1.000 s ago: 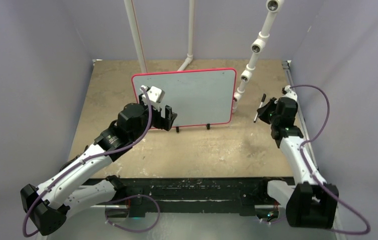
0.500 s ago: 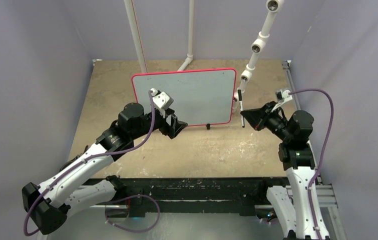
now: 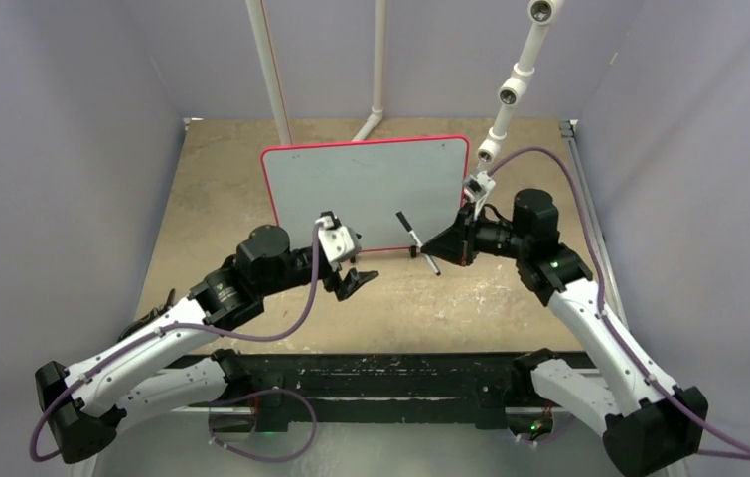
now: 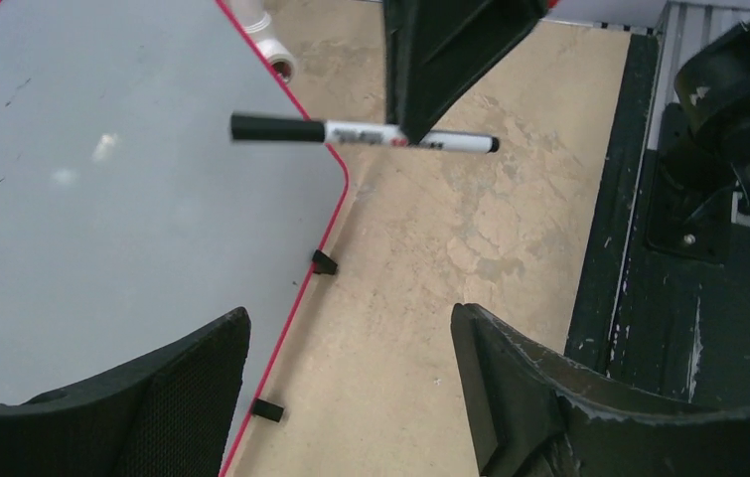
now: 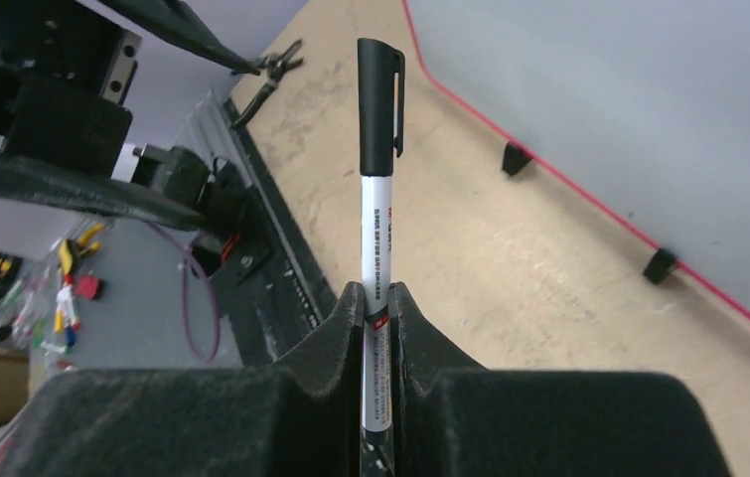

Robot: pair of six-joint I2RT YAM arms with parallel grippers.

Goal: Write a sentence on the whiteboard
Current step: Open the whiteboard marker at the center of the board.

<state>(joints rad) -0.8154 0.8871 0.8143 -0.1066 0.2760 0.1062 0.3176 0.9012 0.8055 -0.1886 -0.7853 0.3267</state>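
Whiteboard stands propped at back-centre of table, face blank. Right gripper clamps marker mid-barrel, with cap on and pointing toward whiteboard; left gripper is spread wide and empty. Likely step is uncapping: left should close on the cap only, then pull straight along the barrel.

— Can we read anything here?
— Only the marker bears print: small dark lettering along its white barrel and a red patch lower down. It is all too fine for us to make out.
— And in the left wrist view?
— We see the same print, blurred. We can read nothing.
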